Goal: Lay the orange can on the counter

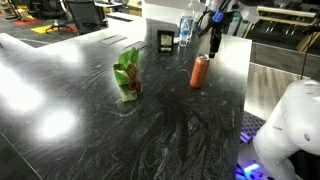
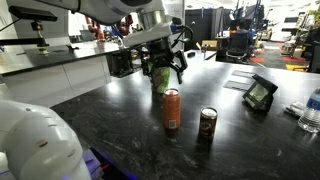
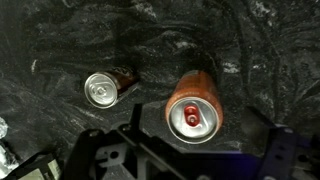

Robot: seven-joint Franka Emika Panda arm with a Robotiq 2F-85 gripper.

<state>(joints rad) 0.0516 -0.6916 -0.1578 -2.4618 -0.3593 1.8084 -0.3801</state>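
The orange can (image 1: 200, 72) stands upright on the dark marbled counter (image 1: 120, 130). It also shows in an exterior view (image 2: 171, 108) and in the wrist view (image 3: 193, 105), seen from its silver top. My gripper (image 2: 163, 65) hangs above the can and does not touch it. Its fingers are spread wide and empty. In the wrist view the gripper (image 3: 190, 162) frames the bottom edge, with the can between and beyond the fingers. The gripper also shows in an exterior view (image 1: 214, 40).
A brown can (image 2: 207, 125) stands upright next to the orange one, also in the wrist view (image 3: 105, 88). A green bag (image 1: 127, 75), a small black device (image 2: 260, 93) and a water bottle (image 1: 185, 30) stand farther off on the counter.
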